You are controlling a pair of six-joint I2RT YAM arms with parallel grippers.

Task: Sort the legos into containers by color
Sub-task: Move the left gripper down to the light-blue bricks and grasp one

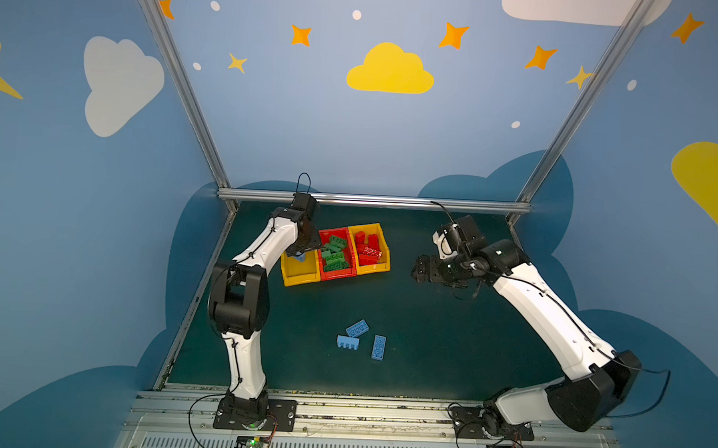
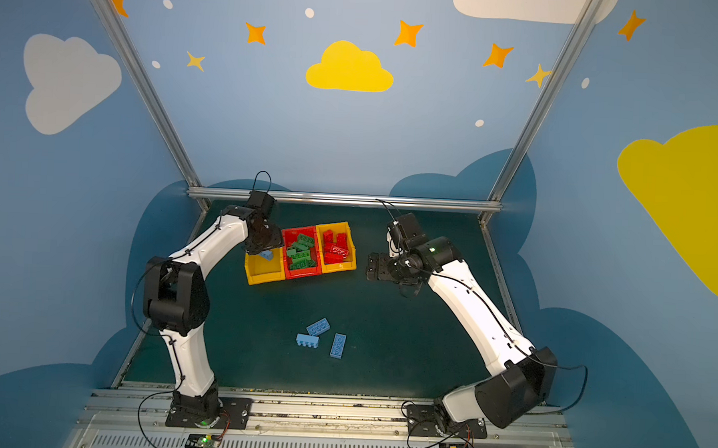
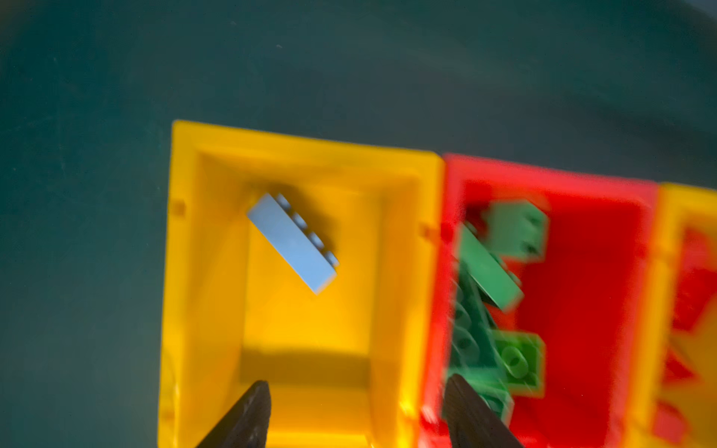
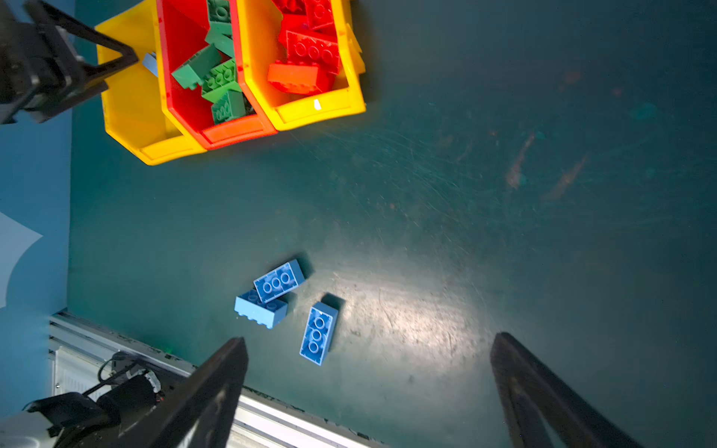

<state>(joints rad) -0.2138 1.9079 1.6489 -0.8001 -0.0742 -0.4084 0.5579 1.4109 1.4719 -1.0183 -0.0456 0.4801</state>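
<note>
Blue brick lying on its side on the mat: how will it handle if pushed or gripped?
Probably rigid: the side-lying brick looks like hard moulded plastic with crisp edges. Pushed, it likely slides or tips flat, not rolls; it is boxy. A push may also shove the neighbour brick, which seems to touch it.
</note>
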